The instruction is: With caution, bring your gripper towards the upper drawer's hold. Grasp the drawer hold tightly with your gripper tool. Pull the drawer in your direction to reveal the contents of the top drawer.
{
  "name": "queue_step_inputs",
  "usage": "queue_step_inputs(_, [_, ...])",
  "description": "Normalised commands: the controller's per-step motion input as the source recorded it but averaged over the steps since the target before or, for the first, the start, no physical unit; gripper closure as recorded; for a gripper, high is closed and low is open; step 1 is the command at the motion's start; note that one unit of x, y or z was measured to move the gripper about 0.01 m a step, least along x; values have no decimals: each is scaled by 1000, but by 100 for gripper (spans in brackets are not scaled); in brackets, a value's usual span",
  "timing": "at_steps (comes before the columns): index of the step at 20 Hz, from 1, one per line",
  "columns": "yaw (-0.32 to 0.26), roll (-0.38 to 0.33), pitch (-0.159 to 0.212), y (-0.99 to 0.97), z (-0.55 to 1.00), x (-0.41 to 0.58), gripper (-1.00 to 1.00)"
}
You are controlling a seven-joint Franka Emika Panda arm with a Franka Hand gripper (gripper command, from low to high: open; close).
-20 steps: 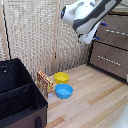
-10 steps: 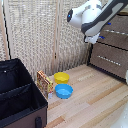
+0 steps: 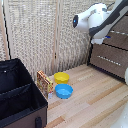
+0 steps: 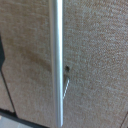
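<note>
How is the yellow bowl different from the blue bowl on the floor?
The yellow bowl is yellow; the blue bowl is blue. In the exterior view the yellow bowl sits farther back, toward the woven screen, and the blue bowl sits nearer the front. Both are round, upright, look alike in size, and sit close together on the wooden floor.

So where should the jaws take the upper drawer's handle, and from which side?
Take the upper drawer's handle near its middle, coming straight at the top drawer's front. The bar is thin, long and horizontal, so one jaw goes above, one below. The arm hides part of it, so its middle is a guess.
</note>
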Motion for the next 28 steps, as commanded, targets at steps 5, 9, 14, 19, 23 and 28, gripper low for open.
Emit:
queue_step_inputs(5, [120,-209,-16,-347,-215,-342,-100])
queue_step_inputs(9, [73,-124,0,-253,-146,-97,100])
queue_step_inputs(14, [-3,-36,-38,-448,26,-151,100])
queue_step_inputs(19, [-32,5,-24,-277,6,-85,100])
queue_step_inputs(23, [-60,1,0,25,-93,26,100])
queue_step_inputs(28, [-143,-57,0,686,-282,81,100])
